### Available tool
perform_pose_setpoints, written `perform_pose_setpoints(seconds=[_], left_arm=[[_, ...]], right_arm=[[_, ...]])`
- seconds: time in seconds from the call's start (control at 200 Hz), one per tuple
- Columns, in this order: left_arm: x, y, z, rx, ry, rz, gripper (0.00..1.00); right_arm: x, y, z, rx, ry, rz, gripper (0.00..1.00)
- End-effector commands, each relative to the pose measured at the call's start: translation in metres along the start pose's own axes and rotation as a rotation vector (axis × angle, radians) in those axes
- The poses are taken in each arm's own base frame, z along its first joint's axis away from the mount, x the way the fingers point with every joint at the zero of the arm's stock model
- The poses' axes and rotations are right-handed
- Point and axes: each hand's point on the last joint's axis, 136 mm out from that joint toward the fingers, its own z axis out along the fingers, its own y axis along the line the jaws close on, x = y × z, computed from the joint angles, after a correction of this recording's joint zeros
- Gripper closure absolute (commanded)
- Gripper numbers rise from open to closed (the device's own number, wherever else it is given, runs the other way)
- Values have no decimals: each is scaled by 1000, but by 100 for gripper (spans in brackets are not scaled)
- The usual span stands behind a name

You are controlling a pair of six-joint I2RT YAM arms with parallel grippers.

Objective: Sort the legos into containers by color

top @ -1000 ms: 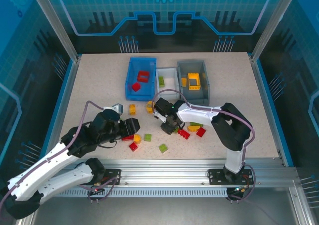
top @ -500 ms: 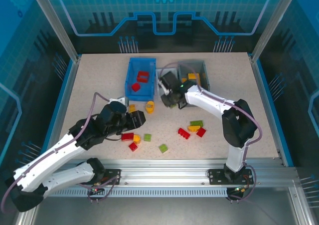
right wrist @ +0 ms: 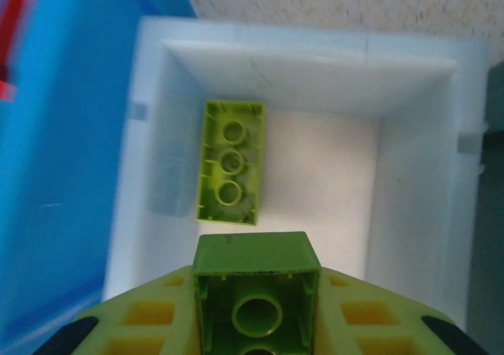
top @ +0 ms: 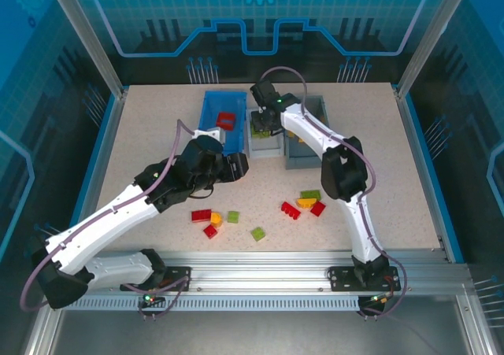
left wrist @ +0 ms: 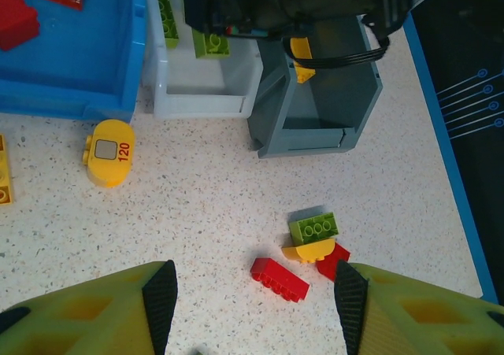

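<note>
— Bricks first: where is the green brick (right wrist: 256,260) found?

— It is clenched between the fingers of the right gripper (right wrist: 256,316), which is held over the white bin (right wrist: 315,68). Its hollow underside is turned up toward the wrist camera. Its near end is cut off by the frame edge, so its long axis cannot be told.

— What is seen inside that bin?

— A second green brick (right wrist: 230,162) is laid flat on the floor, studs down, near the wall on the side of the blue bin (right wrist: 63,150). Its long axis is run along the bin's length, toward the far wall, and a row of three hollow tubes is shown.

— How is the left gripper set?

— The left gripper (left wrist: 256,292) is spread wide, with nothing gripped, above the table (left wrist: 220,213). Ahead of it a red brick (left wrist: 279,279) is laid slantwise, just beside a heap (left wrist: 315,241) of green, yellow and red pieces. A rounded yellow piece (left wrist: 109,152) marked 120 is set near the blue bin's front wall.

— And the other bins?

— The grey bin (left wrist: 315,127) is stood just beside the white one, and a yellow brick (left wrist: 301,60) is seen within it. Red bricks (left wrist: 16,16) are seen in the blue bin.
</note>
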Motion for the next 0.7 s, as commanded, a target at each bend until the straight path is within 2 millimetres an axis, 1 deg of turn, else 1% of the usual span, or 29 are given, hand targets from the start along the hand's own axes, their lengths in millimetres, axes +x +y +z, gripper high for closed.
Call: perform_pose_setpoints(seconds=[0.0, 0.065, 0.135, 0.24, 0.295, 0.33, 0.335, 0.345, 0.4, 0.47, 0.545, 0.64, 0.695], left_arm=[[-11, -7, -4, 14, -39, 21, 41], [-9, -5, -4, 9, -37, 21, 41], [-8, -2, -4, -2, -36, 24, 41], [-6, 2, -4, -19, -28, 28, 41], [-4, 4, -3, -29, -22, 28, 41], [-3, 7, -3, -42, -17, 26, 41], [-3, 6, -3, -42, -17, 25, 41], [-3, 7, -3, -42, -17, 24, 41], [-2, 11, -4, -67, -10, 17, 41], [2, 21, -6, -113, 5, 4, 42], [11, 39, -8, -185, 30, -30, 42], [27, 64, -11, -264, 75, -99, 42], [38, 80, -13, -302, 104, -163, 42]], right_arm=[[13, -8, 7, 63, 60, 40, 70], [14, -6, 9, 69, 68, 42, 66], [13, -1, 5, 61, 63, 35, 56], [6, 8, -11, 49, 23, 18, 47], [1, 11, -21, 43, 1, 16, 45], [1, 10, -22, 49, -2, 16, 44], [-3, 11, -29, 44, -16, 19, 44], [-6, 11, -35, 41, -27, 21, 44], [-12, 11, -50, 40, -55, 29, 46], [-18, 12, -71, 34, -100, 25, 50], [-27, 18, -103, 7, -177, 3, 51], [-25, 31, -144, -44, -280, -53, 52], [-14, 45, -164, -119, -332, -107, 52]])
